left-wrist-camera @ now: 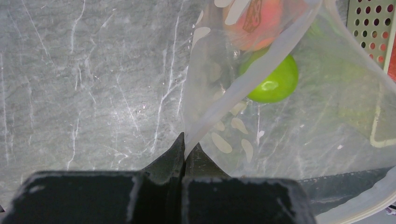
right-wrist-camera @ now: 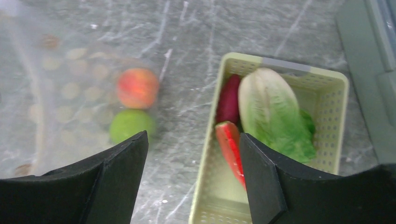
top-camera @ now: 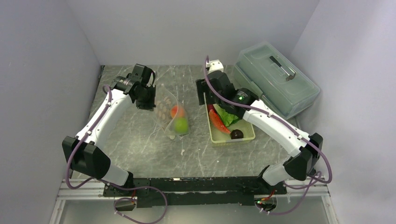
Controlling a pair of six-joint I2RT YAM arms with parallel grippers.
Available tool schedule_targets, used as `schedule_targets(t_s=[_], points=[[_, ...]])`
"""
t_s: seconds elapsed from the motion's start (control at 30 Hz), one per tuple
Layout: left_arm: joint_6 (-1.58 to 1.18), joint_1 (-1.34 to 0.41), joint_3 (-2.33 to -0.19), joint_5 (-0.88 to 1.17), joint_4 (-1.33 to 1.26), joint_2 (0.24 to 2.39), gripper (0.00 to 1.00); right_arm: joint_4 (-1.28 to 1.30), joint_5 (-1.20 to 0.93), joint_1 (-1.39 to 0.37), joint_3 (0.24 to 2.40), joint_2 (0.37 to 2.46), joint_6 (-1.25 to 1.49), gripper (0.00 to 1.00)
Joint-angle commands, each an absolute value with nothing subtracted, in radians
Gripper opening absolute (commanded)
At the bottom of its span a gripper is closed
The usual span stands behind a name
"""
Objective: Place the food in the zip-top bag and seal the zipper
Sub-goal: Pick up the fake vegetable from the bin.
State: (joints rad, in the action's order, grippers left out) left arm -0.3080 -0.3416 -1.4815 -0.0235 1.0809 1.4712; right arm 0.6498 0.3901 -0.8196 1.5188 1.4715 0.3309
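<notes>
Grey marbled tabletop (top-camera: 140, 149), walled in pale grey, with a translucent lidded box (top-camera: 275, 79) parked beyond the right arm (top-camera: 273, 123), apart from the work. The left arm (top-camera: 105, 114) reaches out with its jaws closed tight on one edge of the clear spotted bag (left-wrist-camera: 299, 130). The film is pinched right at the tips, and two layers part as they rise away from them. Whether the zipper strip itself is in the pinch cannot be told.

The bag stands between the two sets of jaws. The pale green basket (right-wrist-camera: 334, 112) sits below and just ahead of the right jaws, which are spread wide and hold nothing. Inside the basket, the lettuce (right-wrist-camera: 271, 112) lies ahead and off to one side. The long red piece (right-wrist-camera: 231, 149) lies at the right edge of the open gap, and the dark maroon ball (top-camera: 236, 134) rests at the end farthest from the jaws. Inside the bag, just past the left jaws' tips, the orange-red ball (right-wrist-camera: 137, 87) and green ball (left-wrist-camera: 273, 81) sit close together. A tiny pale speck (top-camera: 182, 151) lies on the tabletop near the bag, too small to identify.

Loading looks partway done: two pieces are bagged, at least three wait in the basket, and the zipper is not yet sealed. The next move likely calls for the right jaws to drop onto a basket item, the lettuce being the likely pick. They would close on it and carry it to the bag's mouth, with the left jaws holding that edge up.
</notes>
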Motion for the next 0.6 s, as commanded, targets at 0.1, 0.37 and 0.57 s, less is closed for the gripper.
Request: schedule_targets(t_s=[0.1, 0.37, 0.57], points=[[-0.289, -0.337, -1.481, -0.029, 1.058, 1.447, 0.0, 0.628, 0.383, -0.694, 1.425, 1.415, 0.264, 0.88], [-0.287, -0.337, -1.475, -0.031, 1.057, 1.44, 0.0, 0.57, 0.347, -0.585, 1.318, 1.423, 0.252, 1.0], [-0.285, -0.337, -1.462, -0.035, 1.051, 1.435, 0.0, 0.523, 0.28, -0.501, 1.271, 1.457, 0.255, 1.0]])
